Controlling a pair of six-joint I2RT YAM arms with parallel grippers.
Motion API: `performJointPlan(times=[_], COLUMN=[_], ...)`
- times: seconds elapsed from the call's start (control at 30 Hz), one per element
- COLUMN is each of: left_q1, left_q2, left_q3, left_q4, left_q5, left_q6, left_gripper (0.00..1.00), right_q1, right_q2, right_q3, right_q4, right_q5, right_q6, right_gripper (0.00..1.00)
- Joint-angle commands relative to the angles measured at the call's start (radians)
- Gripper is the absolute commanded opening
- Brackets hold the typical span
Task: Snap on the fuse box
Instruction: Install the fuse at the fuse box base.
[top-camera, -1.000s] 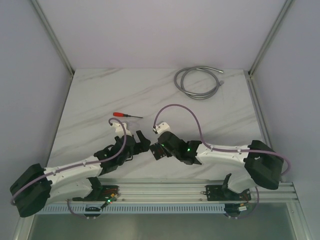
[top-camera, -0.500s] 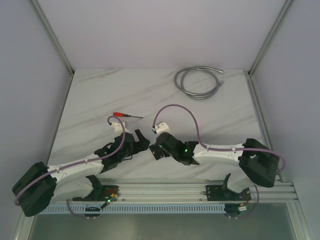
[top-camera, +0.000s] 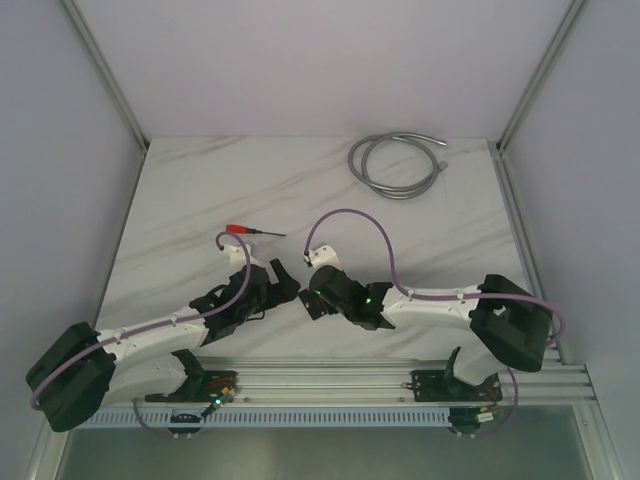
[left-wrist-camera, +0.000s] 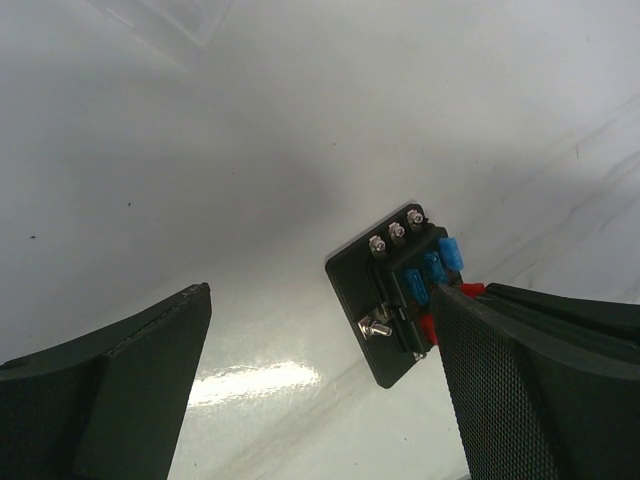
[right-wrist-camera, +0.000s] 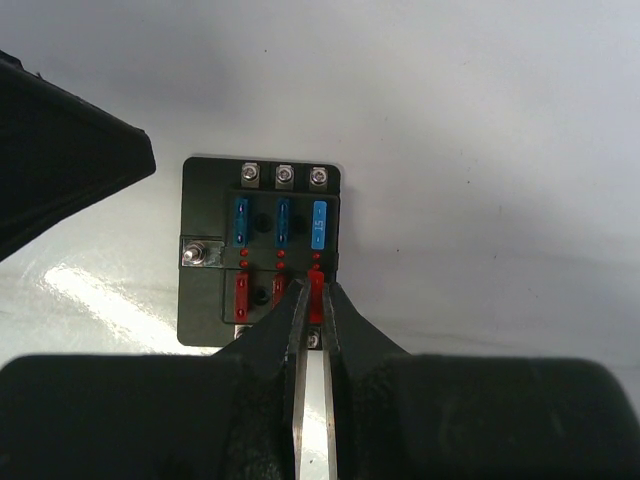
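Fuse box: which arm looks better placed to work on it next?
Right. The right gripper is shut on a red fuse in the fuse box; the left gripper hangs open near it, holding nothing.

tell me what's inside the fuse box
The fuse box holds three blue fuses above, red fuses below. The right fingers pinch the rightmost red fuse, hiding its lower end.

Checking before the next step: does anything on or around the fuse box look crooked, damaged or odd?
Nothing looks damaged or spilled. The fuse box lies flat, its rightmost blue fuse standing higher than the other two. The rightmost red fuse differs too: the right gripper is shut on it.
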Motion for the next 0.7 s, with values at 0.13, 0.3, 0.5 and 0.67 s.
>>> performJointPlan(times=[0.13,0.3,0.5,0.67], left_q1=[0.007,0.009,0.009,0.009], left_q2=[0.012,0.012,0.009,0.007], left_q3=[0.015,0.015,0.012,0.011], left_q4=[0.002,0.003,0.003,0.003], left_q5=[0.009,0.011,0.012,0.014], left_q6=[-0.005,-0.005,-0.005,-0.005], left_gripper=[1.00,1.00,1.00,1.00], right_q1=[0.014,0.015,0.015,0.016], right_q2=[-0.016,-0.031,-0.012,0.002], right_q3=[0.026,0.024,0.025,0.028], right_q4=[-0.004,-0.003,-0.009,-0.008], right_q5=[0.042,0.056,0.066,0.066], right_q6=[0.018,0.015,0.021,0.021], right_gripper=[0.00,0.00,0.00,0.00])
